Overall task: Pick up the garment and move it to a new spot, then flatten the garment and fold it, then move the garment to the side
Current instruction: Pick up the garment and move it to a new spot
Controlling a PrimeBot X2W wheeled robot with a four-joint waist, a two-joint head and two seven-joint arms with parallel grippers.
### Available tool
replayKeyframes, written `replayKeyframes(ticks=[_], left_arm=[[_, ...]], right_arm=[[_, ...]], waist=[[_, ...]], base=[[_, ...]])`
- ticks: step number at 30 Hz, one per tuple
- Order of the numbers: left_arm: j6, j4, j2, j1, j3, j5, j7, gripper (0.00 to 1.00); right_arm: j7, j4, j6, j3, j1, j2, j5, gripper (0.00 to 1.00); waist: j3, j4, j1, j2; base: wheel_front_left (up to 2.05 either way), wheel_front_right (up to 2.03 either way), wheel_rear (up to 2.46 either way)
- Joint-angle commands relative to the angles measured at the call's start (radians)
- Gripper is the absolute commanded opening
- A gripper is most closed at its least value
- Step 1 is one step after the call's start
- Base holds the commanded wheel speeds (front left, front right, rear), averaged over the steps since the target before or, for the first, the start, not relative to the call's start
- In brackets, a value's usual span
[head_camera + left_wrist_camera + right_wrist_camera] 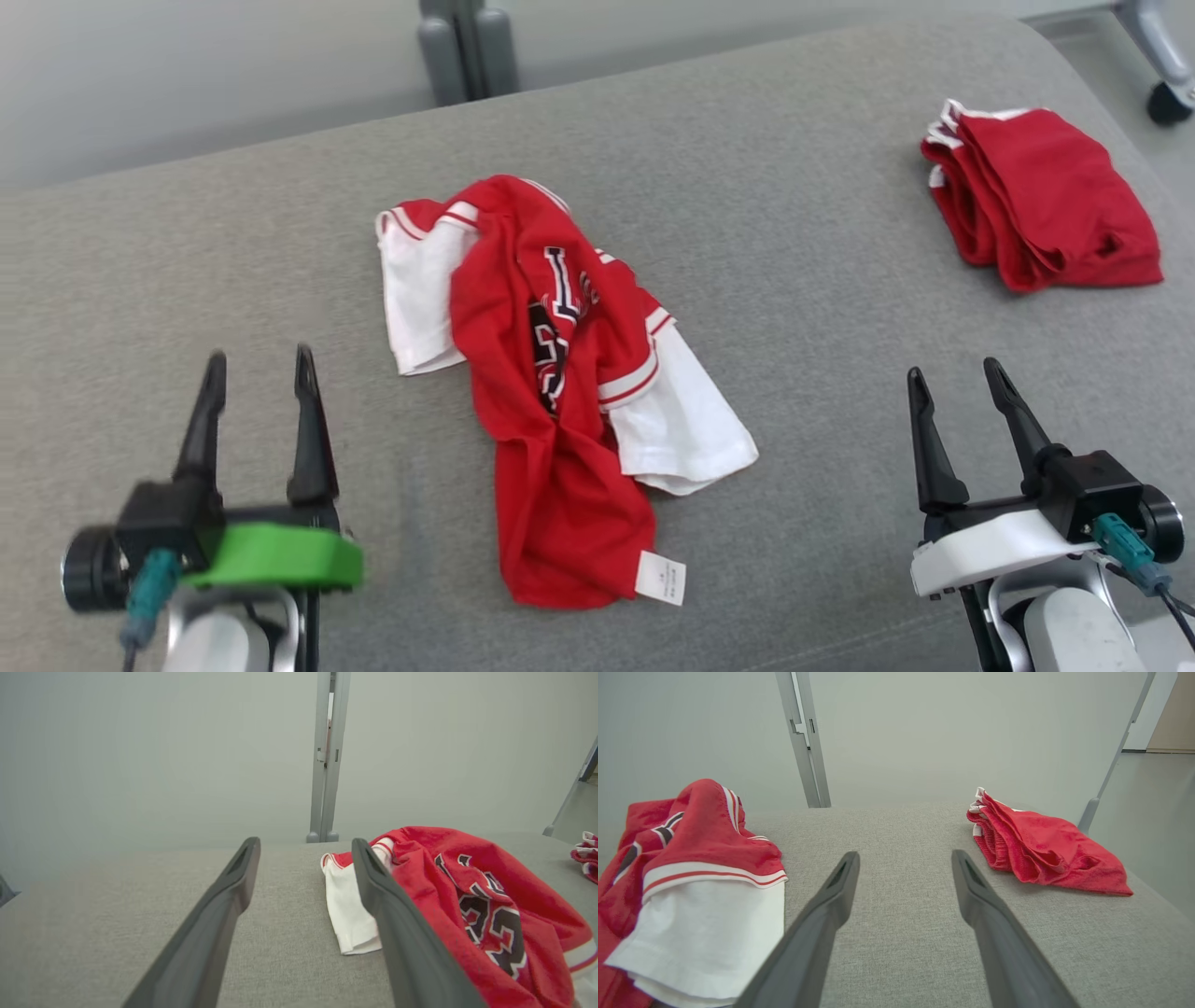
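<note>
The red jersey (pixel 551 401) lies crumpled on the grey padded surface (pixel 794 187), between the two pincers and a little ahead of their fingertips. Both pincers stand open and hold nothing, and neither touches the cloth. The jersey's long axis runs away from the robot: the hem with its white label (pixel 661 577) is at the near end, level with the pincers' wrists, and the bunched top is beyond their tips. From the left pincer (pixel 260 359) the jersey lies to the right, with one white sleeve (pixel 415 299) just beside and ahead of its inner finger. From the right pincer (pixel 954 371) it lies to the left, farther off across bare surface, so the left arm looks the nearer for a first grasp. A folded red garment (pixel 1036 196) sits well ahead of the right pincer and to its right, apart from the jersey. The body is twisted over itself, so the dark lettering is only partly readable and the neck opening cannot be found. In the left wrist view the pincer's own finger covers part of the jersey (pixel 467 896), and the frame edge cuts it off. The left pincer is blurred in the head view.
</note>
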Motion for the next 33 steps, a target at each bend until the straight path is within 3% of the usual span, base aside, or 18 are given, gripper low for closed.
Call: replayKeyframes(ticks=[1,7,15,20,25,33], left_arm=[[-0.002,-0.002,-0.014,0.044,0.015,0.022,0.000,1.00],[-0.031,0.007,-0.105,0.230,0.088,0.083,0.000,1.00],[-0.085,-0.006,-0.173,0.359,0.169,0.143,0.000,1.00],[-0.126,0.004,-0.183,0.378,0.192,0.160,0.000,1.00],[-0.203,0.008,-0.187,0.380,0.186,0.140,0.000,1.00],[-0.216,0.012,-0.187,0.384,0.185,0.126,0.000,1.00]], right_arm=[[0.000,-0.003,-0.002,-0.006,0.019,-0.002,-0.008,1.00],[0.000,0.007,-0.002,-0.024,0.058,-0.002,-0.016,1.00],[0.000,0.028,-0.002,-0.031,0.121,-0.002,-0.006,1.00],[0.000,0.040,-0.002,-0.025,0.132,-0.002,-0.008,1.00],[0.000,0.049,-0.002,-0.016,0.120,-0.002,-0.011,1.00],[0.000,0.054,-0.002,0.000,0.124,-0.002,-0.003,1.00]], waist=[[-0.046,0.059,0.0000,-0.0001],[-0.089,0.102,0.0000,-0.0001],[-0.145,0.148,0.0000,-0.0001],[-0.158,0.156,0.0000,-0.0001],[-0.165,0.154,0.0000,-0.0001],[-0.168,0.147,0.0000,-0.0001]], base=[[0.00,0.00,0.00],[0.00,0.00,0.00],[0.00,0.00,0.00],[0.00,0.00,0.00],[0.00,0.00,0.00],[0.00,0.00,0.00]])
